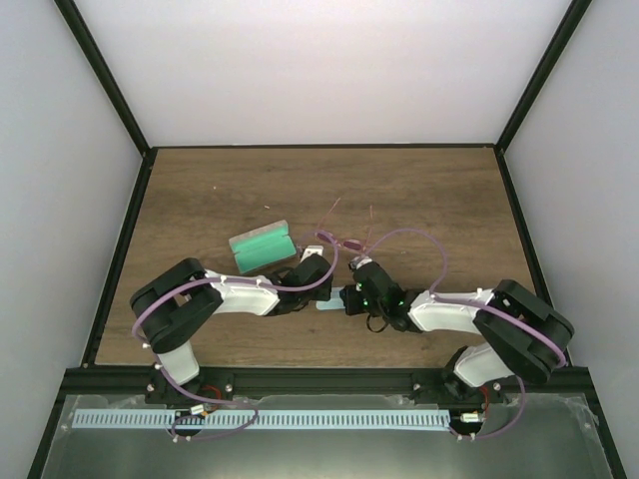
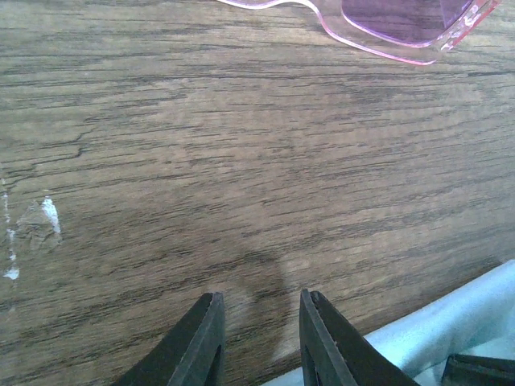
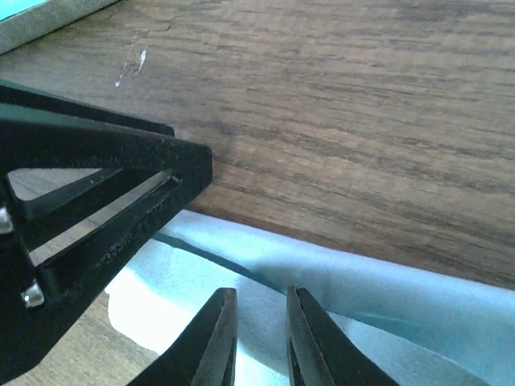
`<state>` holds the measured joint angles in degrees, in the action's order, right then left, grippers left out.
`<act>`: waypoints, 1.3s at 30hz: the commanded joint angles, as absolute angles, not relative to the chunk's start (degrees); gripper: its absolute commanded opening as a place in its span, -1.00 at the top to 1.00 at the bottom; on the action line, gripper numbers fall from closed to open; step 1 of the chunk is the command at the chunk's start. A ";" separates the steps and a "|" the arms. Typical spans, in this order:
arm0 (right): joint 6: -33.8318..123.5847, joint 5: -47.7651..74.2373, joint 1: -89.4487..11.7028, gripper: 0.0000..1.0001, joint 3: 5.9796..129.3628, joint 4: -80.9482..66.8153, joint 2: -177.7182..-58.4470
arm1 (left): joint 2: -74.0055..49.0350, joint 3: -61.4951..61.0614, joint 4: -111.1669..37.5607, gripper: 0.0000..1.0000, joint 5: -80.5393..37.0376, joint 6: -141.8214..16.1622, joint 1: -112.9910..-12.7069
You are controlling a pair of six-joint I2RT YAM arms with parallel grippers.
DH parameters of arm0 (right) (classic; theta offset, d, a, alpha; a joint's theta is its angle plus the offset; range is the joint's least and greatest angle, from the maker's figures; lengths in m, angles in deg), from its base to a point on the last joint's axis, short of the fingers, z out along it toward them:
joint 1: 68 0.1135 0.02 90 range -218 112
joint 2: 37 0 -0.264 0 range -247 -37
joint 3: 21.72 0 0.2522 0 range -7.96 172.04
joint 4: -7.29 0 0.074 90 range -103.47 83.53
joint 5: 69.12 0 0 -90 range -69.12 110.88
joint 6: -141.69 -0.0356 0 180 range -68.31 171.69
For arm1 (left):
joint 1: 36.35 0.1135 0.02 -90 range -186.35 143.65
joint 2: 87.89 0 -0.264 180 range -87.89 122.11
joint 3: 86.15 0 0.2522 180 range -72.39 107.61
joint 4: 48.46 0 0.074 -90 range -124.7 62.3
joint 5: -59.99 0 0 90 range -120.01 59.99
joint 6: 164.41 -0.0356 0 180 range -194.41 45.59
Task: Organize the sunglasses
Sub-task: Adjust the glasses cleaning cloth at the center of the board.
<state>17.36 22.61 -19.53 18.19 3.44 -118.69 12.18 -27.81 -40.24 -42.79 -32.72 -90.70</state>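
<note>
Fingers are too small to judge from above: left gripper (image 1: 321,267) and right gripper (image 1: 353,279) sit nose to nose by the light blue cloth (image 1: 329,303). The sunglasses (image 1: 339,239) lie on the table (image 1: 429,200) just beyond, beside the open green and grey case (image 1: 263,247).

Left wrist view: fingers slightly apart over bare wood, holding nothing.

Right wrist view: narrow gap over the cloth, can't tell if it's pinching.

Nothing's packed yet, I'd say.

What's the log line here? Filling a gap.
left gripper: narrowly open, empty | right gripper: narrowly open over cloth | sunglasses: on table

Probably a lab: white-walled, black-framed booth (image 1: 319,70) around a wooden table (image 1: 419,190)
</note>
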 commanded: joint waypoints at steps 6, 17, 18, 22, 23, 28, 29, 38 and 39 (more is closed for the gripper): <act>15.99 22.74 -17.43 0.64 16.95 3.78 -115.60 | 14.14 -26.93 -39.97 0.45 -42.14 -32.75 -90.40; 15.06 22.72 -17.00 0.64 15.26 3.73 -114.19 | 14.47 -26.75 -39.97 0.45 -42.02 -32.75 -90.40; 14.99 22.79 -16.94 0.64 15.25 3.53 -113.96 | 14.43 -26.75 -39.97 0.45 -42.03 -32.75 -90.39; 14.71 23.26 -16.34 0.64 14.86 2.89 -111.87 | 14.41 -26.79 -39.88 0.45 -42.11 -32.76 -90.40; 14.65 23.51 -16.25 0.64 14.56 2.78 -111.17 | 14.41 -26.84 -39.95 0.45 -42.13 -32.76 -90.40; 14.37 26.13 -16.23 0.58 14.33 0.56 -107.54 | 14.35 -26.86 -40.05 0.45 -41.93 -32.86 -90.39; 14.28 27.21 -16.28 0.56 14.36 -0.14 -106.72 | 14.26 -26.90 -40.02 0.45 -41.96 -32.85 -90.37; 14.73 31.46 -16.49 0.48 15.89 -3.71 -108.39 | 9.86 -29.53 -41.36 0.45 -42.04 -32.65 -90.40; 14.76 31.10 -16.50 0.48 15.98 -3.15 -109.47 | 9.57 -29.54 -41.30 0.45 -42.11 -32.70 -90.38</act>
<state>14.72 28.95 -16.80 14.47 -1.83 -106.67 11.98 -28.36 -41.27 -42.46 -32.70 -90.63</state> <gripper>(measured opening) 0.258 0.276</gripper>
